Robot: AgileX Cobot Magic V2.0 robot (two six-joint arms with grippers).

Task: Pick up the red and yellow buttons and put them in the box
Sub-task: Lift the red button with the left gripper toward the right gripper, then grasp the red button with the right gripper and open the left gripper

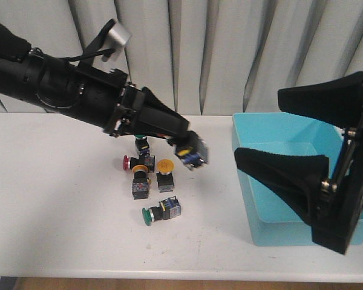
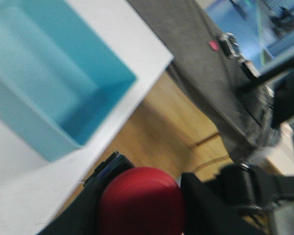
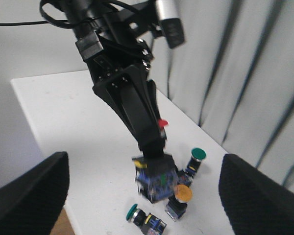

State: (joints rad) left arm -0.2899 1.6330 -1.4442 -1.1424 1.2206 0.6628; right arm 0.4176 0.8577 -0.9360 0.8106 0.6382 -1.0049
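Observation:
My left gripper (image 1: 185, 144) is shut on a red button (image 1: 195, 154) and holds it in the air between the button cluster and the box. In the left wrist view its red cap (image 2: 139, 196) sits between the fingers (image 2: 206, 208). The turquoise box (image 1: 254, 199) stands at the table's right and also shows in the left wrist view (image 2: 29, 132). On the table lie a red button (image 1: 126, 162) and two yellow buttons (image 1: 140, 170) (image 1: 164, 165). My right gripper (image 1: 258, 125) is open and empty, in front of the box. The right wrist view shows the held button (image 3: 157, 178) and one yellow button (image 3: 183, 194).
A green button (image 1: 147, 215) lies on its side nearest the front, and another green one (image 1: 141, 142) stands behind the cluster under the left arm. Both show in the right wrist view (image 3: 133, 211) (image 3: 198, 154). A grey curtain hangs behind the table.

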